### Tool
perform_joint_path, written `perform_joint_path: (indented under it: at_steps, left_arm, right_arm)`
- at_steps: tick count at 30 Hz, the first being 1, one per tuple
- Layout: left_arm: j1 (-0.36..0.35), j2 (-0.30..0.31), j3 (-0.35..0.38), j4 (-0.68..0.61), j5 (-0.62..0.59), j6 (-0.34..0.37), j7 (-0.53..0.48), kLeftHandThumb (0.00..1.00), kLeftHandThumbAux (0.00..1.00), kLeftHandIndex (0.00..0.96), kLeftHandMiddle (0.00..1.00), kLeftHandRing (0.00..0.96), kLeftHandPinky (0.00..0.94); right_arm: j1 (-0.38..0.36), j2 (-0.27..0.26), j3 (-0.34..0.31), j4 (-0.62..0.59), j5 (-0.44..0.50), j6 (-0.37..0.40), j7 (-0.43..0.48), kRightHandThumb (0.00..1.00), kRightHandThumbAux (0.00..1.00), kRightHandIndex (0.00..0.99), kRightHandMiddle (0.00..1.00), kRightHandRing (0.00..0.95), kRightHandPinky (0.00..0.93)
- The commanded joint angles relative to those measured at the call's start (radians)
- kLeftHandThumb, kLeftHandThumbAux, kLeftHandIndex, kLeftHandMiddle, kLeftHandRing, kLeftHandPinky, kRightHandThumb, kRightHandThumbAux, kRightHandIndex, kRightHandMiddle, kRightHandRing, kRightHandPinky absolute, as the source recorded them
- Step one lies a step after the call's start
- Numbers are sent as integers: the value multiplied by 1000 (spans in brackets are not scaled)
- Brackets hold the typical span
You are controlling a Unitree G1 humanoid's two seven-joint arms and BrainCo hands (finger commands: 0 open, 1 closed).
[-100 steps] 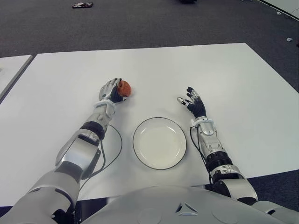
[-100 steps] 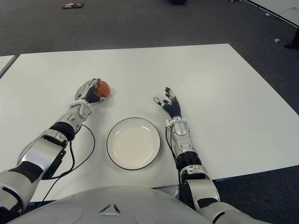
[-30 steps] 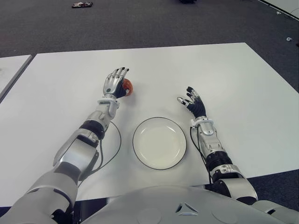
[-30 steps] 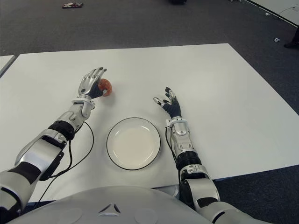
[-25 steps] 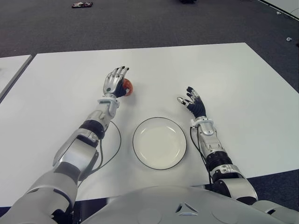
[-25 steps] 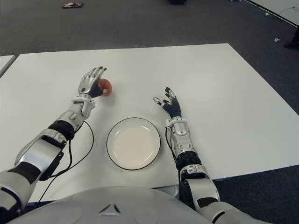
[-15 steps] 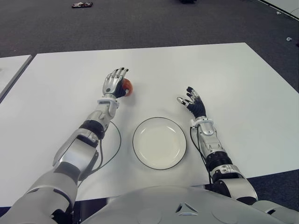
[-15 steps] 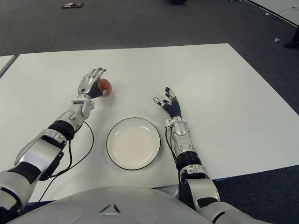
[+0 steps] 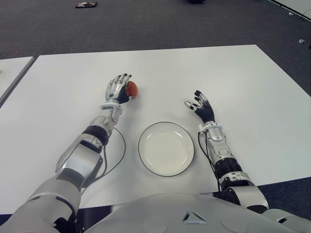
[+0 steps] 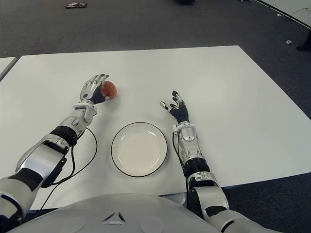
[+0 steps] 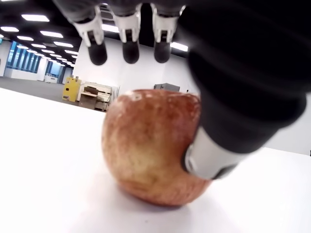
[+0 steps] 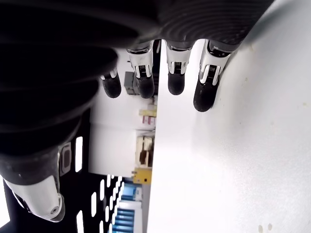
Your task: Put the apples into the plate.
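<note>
A red-brown apple [image 9: 131, 89] sits on the white table [image 9: 233, 77], left of centre and beyond the plate. My left hand [image 9: 118, 88] is against its left side. In the left wrist view the fingers [image 11: 130, 46] hover spread above the apple [image 11: 150, 145] while the thumb touches its side; the hand is open. The white plate [image 9: 166, 148] with a dark rim lies empty near the table's front edge. My right hand [image 9: 199, 108] shows to the right of the plate, with fingers [image 12: 170, 77] spread and holding nothing.
A black cable [image 9: 116, 155] loops on the table beside my left forearm. A second table's edge [image 9: 12, 77] shows at far left. Dark carpet lies beyond, with a small object [image 9: 86, 5] on it far back.
Over the last second my left hand has risen a little, its open fingers beside the apple. The apple and my right hand have not moved.
</note>
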Motion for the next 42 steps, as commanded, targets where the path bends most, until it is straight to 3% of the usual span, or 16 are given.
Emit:
perform_joint_path:
  at_steps: [1,21,42]
  left_arm:
    - [-19,-11,1,25,-8,8,-32,258,140,0,0,0,0]
    - [-74,-40,-2,137,-26,21,-110,251,153,0,0,0,4]
    - [-95,-67,-17,189,-19,17,-121,245,159,0,0,0,9]
  right_arm:
    - [24,2,3,23,-7,37,8,161,666,0,16,15,34]
    - [30,4,5,21,-7,28,10,169,665,0,12,16,47]
    - [35,10,12,9,-12,36,3,157,666,0,7,15,48]
